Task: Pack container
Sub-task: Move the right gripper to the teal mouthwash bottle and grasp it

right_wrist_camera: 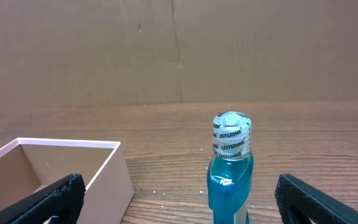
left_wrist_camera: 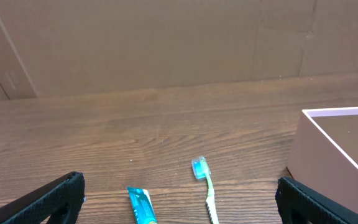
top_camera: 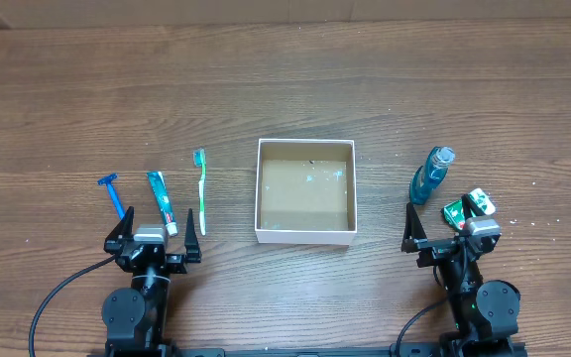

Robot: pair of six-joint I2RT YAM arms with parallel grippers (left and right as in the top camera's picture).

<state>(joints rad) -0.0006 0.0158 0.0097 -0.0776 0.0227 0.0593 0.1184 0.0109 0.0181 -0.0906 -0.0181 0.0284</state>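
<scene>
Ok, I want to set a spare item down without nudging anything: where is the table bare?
Bare wood: the far table beyond the container, the strip between it and the toothbrush, and between it and the mouthwash bottle. Crowded: toothpaste and razor beside the toothbrush; green packet by the bottle.

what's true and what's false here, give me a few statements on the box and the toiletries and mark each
1. The container holds no toiletries. True.
2. The toothbrush is right of the container. False: it lies left of it, beside the toothpaste.
3. The left fingers grip the razor. False: they are open, and the razor lies on the table.
4. The blue bottle is right of the container. True.
</scene>
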